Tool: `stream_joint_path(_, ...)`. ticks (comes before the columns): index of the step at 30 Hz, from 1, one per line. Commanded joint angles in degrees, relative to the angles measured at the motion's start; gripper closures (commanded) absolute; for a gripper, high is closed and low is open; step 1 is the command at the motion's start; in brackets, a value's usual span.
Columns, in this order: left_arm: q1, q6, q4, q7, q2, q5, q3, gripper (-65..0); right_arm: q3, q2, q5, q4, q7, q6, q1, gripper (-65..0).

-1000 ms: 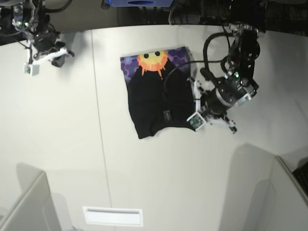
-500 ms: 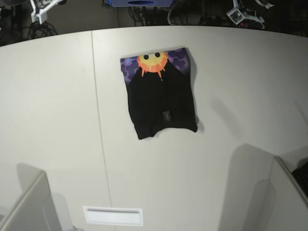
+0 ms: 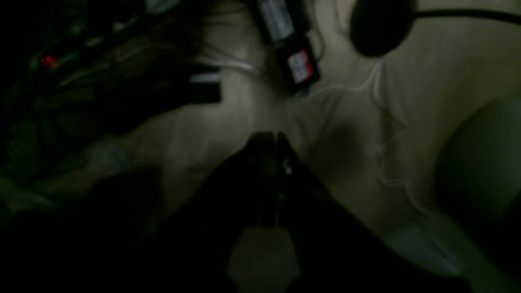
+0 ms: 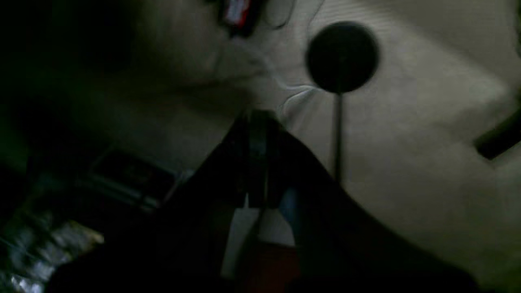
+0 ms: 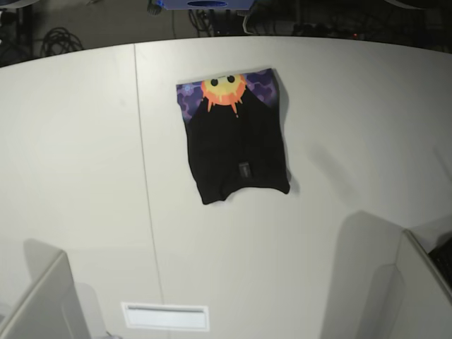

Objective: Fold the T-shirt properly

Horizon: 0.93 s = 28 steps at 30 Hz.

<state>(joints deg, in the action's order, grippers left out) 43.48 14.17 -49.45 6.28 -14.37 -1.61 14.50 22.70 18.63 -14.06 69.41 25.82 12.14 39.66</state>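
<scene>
The black T-shirt [image 5: 237,145] lies folded in a compact rectangle on the white table [image 5: 85,176], with the orange-yellow sun face on purple hexagons showing along its far edge. Neither arm shows in the base view. In the left wrist view my left gripper [image 3: 269,140] is shut and empty, over a dim floor away from the table. In the right wrist view my right gripper [image 4: 257,118] is shut and empty, also over the floor. The T-shirt is out of view in both wrist views.
A white label strip [image 5: 166,317] sits near the table's front edge. Grey partitions stand at the front left [image 5: 42,304] and front right [image 5: 402,282]. Cables and a round black base [image 4: 342,57] lie on the floor behind the table.
Both arms have moved away, out of the base view. The arm on the right had been at the shirt's near right corner. The shirt lies unchanged.
</scene>
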Motion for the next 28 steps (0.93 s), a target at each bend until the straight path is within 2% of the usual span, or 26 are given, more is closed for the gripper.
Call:
stream_joint_path(1, -0.63, -1.21, 5.19, 1.23, 1.05, -0.81, 1.45, 0.0, 0.64, -0.48, 1.01, -3.60, -0.90, -0.49, -0.58, 0.0)
stream_joint_path(4, -9.33, -3.84, 23.91, 9.14, 4.66, -0.81, 2.07, 0.0, 1.43, -4.96, 1.27, -18.81, -8.29, -0.49, -5.24, 0.0)
stream_joint_path(8, -21.99, -3.76, 45.98, 16.97, 8.96, -1.34, 2.77, 0.0, 3.46, -11.38, 1.36, -45.71, -23.49, -0.93, -14.91, 0.0)
stream_joint_path(11, -26.21, -3.67, 48.44, 18.11, 10.11, -1.34, 2.77, 0.0, 8.20, -14.55, 1.27, -60.75, -37.12, -7.09, -19.75, 0.0)
stream_joint_path(13, -27.97, -3.67, 46.68, 17.94, 10.11, -1.07, 2.42, 0.0, 9.87, -15.25, 1.01, -63.82, -44.68, -13.59, -20.98, 0.0)
stream_joint_path(14, -29.02, -3.67, 46.07, 17.41, 10.02, -0.90, 2.25, 0.0, 9.52, -15.25, 1.01, -63.65, -46.44, -16.49, -21.07, 0.0)
stream_joint_path(16, -30.78, -3.76, 46.24, 14.42, 10.02, -0.90, 2.16, 0.0, 8.91, -15.25, 1.01, -63.30, -46.97, -19.92, -21.42, 0.0)
stream_joint_path(19, -31.40, -3.76, 45.98, 12.05, 10.11, -0.90, 2.16, 0.0, 9.17, -15.42, 1.01, -63.03, -46.97, -20.10, -21.77, 0.0)
stream_joint_path(28, -32.28, -3.84, 45.98, 13.45, 10.02, -0.90, 2.16, 0.0, 8.82, -15.69, 1.01, -63.03, -47.23, -20.10, -21.86, 0.0)
